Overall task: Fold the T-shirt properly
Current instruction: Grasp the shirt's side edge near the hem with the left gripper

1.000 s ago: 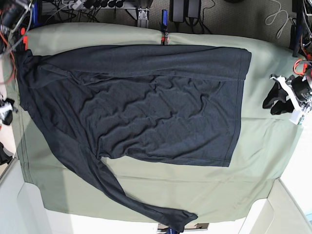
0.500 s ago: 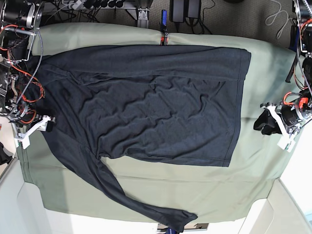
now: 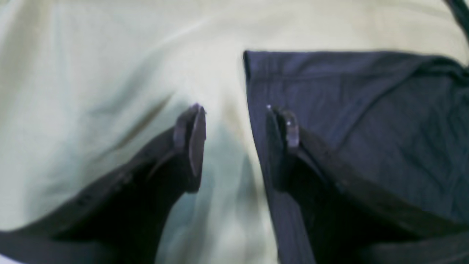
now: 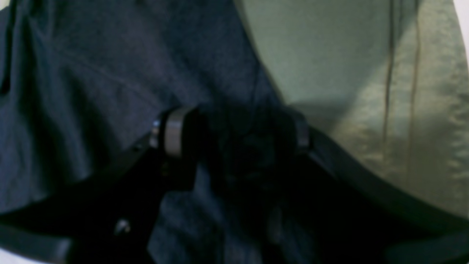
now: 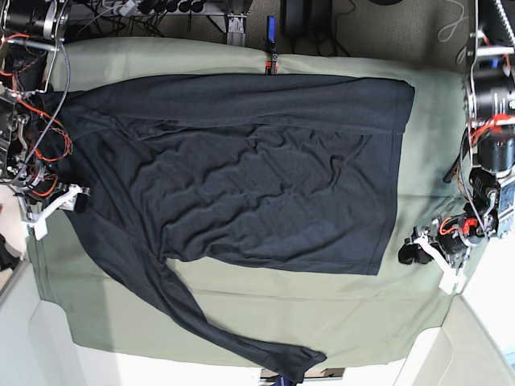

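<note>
The dark charcoal T-shirt (image 5: 257,177) lies spread flat on the olive-green cloth (image 5: 434,145), one long sleeve (image 5: 201,318) trailing to the near edge. My left gripper (image 5: 406,254) is open, low beside the shirt's hem corner. In the left wrist view it (image 3: 236,143) straddles the hem edge: one finger over the shirt (image 3: 366,128), the other over the cloth (image 3: 91,73). My right gripper (image 5: 80,197) is at the shirt's shoulder end. In the right wrist view it (image 4: 234,132) is open, with dark fabric (image 4: 91,73) between its fingers, next to the cloth (image 4: 348,73).
A red and blue clamp (image 5: 271,58) holds the cloth at the far edge. Cables and electronics (image 5: 161,8) lie behind the table. White table sides (image 5: 467,346) rise at the near corners. The arm bases stand at both sides.
My left gripper has moved down the base view and in toward the shirt's hem corner. My right gripper came in from the view's left edge onto the shoulder end, then held about still.
</note>
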Motion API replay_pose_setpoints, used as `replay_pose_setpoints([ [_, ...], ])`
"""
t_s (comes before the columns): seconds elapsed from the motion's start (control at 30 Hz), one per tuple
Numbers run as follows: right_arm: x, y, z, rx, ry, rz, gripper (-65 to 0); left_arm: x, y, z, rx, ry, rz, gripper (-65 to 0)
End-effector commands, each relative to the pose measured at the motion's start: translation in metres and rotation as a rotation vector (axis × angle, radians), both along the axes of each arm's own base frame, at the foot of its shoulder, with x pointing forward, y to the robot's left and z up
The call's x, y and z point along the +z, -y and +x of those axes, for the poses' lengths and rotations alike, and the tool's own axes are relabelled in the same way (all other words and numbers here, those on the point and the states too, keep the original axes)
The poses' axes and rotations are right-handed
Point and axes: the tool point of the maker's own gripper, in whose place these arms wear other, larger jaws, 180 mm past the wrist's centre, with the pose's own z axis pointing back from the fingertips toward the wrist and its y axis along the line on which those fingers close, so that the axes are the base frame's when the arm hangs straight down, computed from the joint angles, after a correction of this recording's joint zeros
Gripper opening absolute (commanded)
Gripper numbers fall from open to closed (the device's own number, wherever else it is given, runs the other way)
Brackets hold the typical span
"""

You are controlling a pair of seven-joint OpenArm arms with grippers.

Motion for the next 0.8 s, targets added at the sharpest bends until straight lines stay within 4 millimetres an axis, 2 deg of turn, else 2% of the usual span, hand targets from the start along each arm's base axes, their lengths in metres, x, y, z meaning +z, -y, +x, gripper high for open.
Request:
replay_pose_setpoints([
  [0.0,-0.001,0.007,-0.005,-0.004,-0.042,-0.02,-32.4,0.018,-0.004,0.015,0.024,0.055,-0.014,-35.1],
  [0.2,-0.002,0.006,-0.006,-0.004,-0.046,-0.011,-32.4,0.004,0.026,0.025,0.023,0.053,-0.079,-35.1],
  [0.43,0.0,0.002,-0.005,-0.006,-0.04,0.015,-32.4,-0.022,0.049,0.026,0.012,-0.004,0.026,-35.1],
  [0.77,0.002,-0.001,-0.002,-0.01,-0.025,0.04,-32.5,-0.016,0.079,0.026,-0.081,0.024,-0.067,-35.9],
])
